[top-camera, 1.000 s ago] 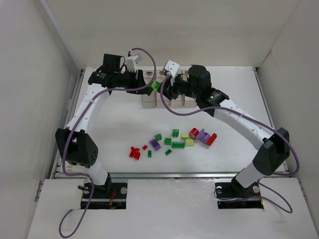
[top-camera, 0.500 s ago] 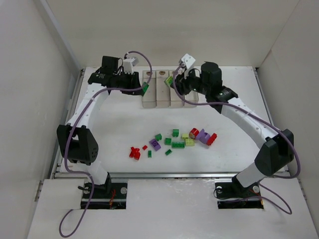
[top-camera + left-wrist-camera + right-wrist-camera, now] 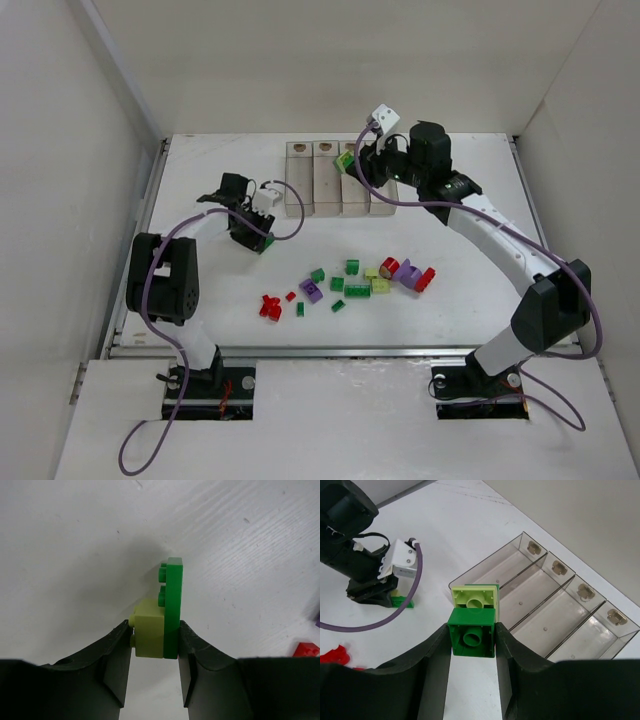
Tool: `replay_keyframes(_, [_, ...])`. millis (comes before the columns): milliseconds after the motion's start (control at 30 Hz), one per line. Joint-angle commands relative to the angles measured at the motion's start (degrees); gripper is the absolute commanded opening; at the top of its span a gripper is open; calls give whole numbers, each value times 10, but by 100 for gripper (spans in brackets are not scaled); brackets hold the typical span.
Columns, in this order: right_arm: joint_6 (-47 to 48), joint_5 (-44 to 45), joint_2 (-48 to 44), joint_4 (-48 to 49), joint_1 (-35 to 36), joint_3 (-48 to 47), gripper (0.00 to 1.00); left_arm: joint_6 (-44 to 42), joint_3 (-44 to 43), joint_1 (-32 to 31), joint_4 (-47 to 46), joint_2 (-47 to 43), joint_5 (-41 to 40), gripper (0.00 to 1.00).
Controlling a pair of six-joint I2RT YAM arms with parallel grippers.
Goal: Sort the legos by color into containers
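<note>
My left gripper (image 3: pixel 264 242) is low over the table, left of the containers (image 3: pixel 300 196). In the left wrist view it (image 3: pixel 155 630) is shut on a joined pair, a yellow-green lego (image 3: pixel 149 636) and a thin green lego (image 3: pixel 174 600). My right gripper (image 3: pixel 348 160) hovers over the clear containers (image 3: pixel 555 611). It (image 3: pixel 472 630) is shut on a green lego (image 3: pixel 472 639) with a yellow-green lego (image 3: pixel 474 599) stuck to its far side. Loose legos lie mid-table: red (image 3: pixel 270 306), purple (image 3: pixel 311 291), green (image 3: pixel 357 291), yellow-green (image 3: pixel 381 285).
The four joined bins stand at the back centre, and those seen in the right wrist view hold nothing. White walls close in the table on three sides. The left arm's purple cable (image 3: pixel 395 615) loops near its wrist. A red lego (image 3: pixel 306 649) lies right of the left gripper.
The left arm has swung from the bins' left end down and forward to the table, still holding its piece. The right gripper has moved a little back and right over the bins.
</note>
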State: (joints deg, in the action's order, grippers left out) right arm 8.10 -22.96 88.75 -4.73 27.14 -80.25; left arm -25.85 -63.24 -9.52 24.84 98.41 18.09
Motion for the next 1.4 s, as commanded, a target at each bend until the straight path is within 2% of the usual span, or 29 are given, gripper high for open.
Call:
replay_keyframes(0, [-5,-15,-2,18,7,-23,0,-21,0,0,-53,-19,-14,0])
replay_keyframes(67, [-11,-15,-2,18,7,-18,0,-10,-7,0,-53,3,-21,4])
replay_keyframes(167, [-11,-15,-2,18,7,-12,0,-17,-7,0,-47,15,-27,23])
replay_keyframes(200, [-11,-15,-7,18,7,-12,0,-17,3,0,-47,15,-19,35])
replay_keyframes(300, [-11,-9,-13,18,7,-6,0,-40,22,0,-60,-19,0,53])
replay_keyframes(333, [-11,-9,-13,18,7,-6,0,-46,28,0,-67,-30,5,73])
replay_keyframes(433, [-18,-9,-18,18,7,-6,0,-74,36,0,-67,-71,30,100])
replay_keyframes(567, [-53,-34,-18,18,7,-30,0,-123,3,0,-38,-129,61,100])
replay_keyframes(667, [-82,-45,-18,18,7,-56,0,-208,-17,0,-47,-181,56,100])
replay_keyframes(767, [-105,-66,-18,18,7,-80,0,-293,-18,0,-128,-235,50,100])
replay_keyframes(800, [-111,-74,-18,18,7,-80,0,-314,8,0,-162,-251,50,100])
replay_keyframes(833, [-116,-81,-18,18,7,-88,0,-334,28,0,-248,-287,50,100])
replay_keyframes(867, [-127,-82,-18,18,7,-94,0,-362,49,0,-297,-304,59,100])
replay_keyframes(933, [-135,-82,-18,18,12,-94,0,-368,106,0,-425,-331,84,100])
replay_keyframes(1000, [-149,-82,-18,18,19,-100,0,-332,125,-29,-484,-359,84,100])
replay_keyframes(1100, [-188,-82,-18,18,25,-106,0,-303,113,-72,-492,-370,102,100])
replay_keyframes(1167, [-211,-97,-18,18,25,-113,0,-270,95,-97,-492,-370,79,100])
replay_keyframes(1367, [-242,-127,-6,18,41,-138,0,-287,81,-168,-492,-347,17,100])
